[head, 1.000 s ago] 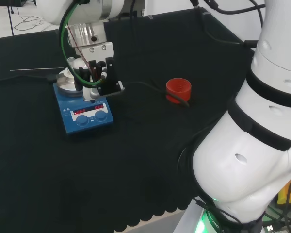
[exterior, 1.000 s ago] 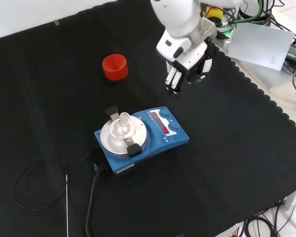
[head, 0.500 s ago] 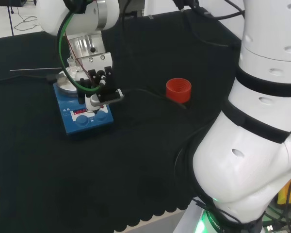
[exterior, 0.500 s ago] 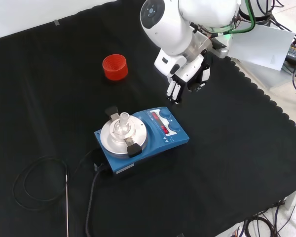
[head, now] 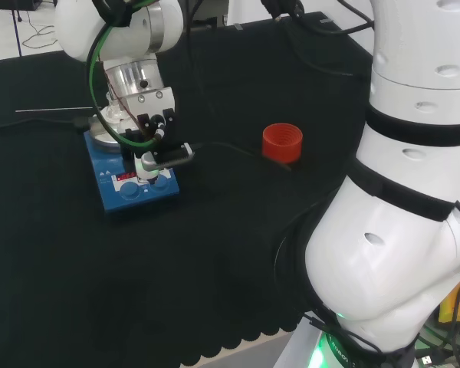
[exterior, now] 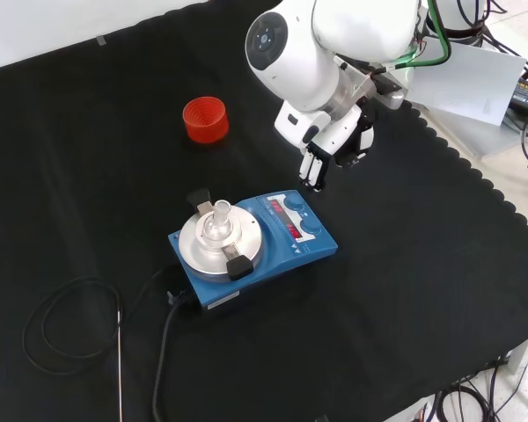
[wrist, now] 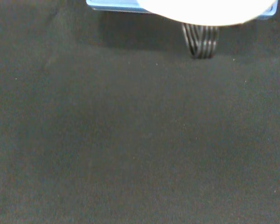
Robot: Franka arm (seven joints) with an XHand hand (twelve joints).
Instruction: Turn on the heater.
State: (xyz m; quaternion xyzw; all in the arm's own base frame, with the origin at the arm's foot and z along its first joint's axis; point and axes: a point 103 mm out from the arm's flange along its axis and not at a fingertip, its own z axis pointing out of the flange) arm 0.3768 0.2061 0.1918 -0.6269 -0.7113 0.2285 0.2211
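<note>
The blue heater (head: 115,195) (exterior: 277,251) stands on the black cloth with a round metal plate (exterior: 194,252) on top and a small clear glass flask (exterior: 219,221) on it. Its red display (exterior: 288,221) is lit, with two blue knobs (exterior: 309,226) beside it. My hand (head: 149,136) (exterior: 324,151) hangs just over the knob end of the heater, fingers straight and pointing down, holding nothing. In the front view the fingertips (exterior: 313,179) stop a little short of the nearer knob (exterior: 291,202). The wrist view has a ribbed finger (wrist: 201,42) over cloth near the heater's blue edge (wrist: 107,4).
A red ribbed ring stand (head: 282,142) (exterior: 205,119) sits on the cloth apart from the heater. A black cable (exterior: 66,321) loops away from the heater's back, beside a thin metal rod (exterior: 121,365). The arm's white links (head: 414,192) tower at the head view's right.
The hand has come down and closer to the heater's knob end, from higher up to just above the knobs. The heater, flask and red stand have not moved.
</note>
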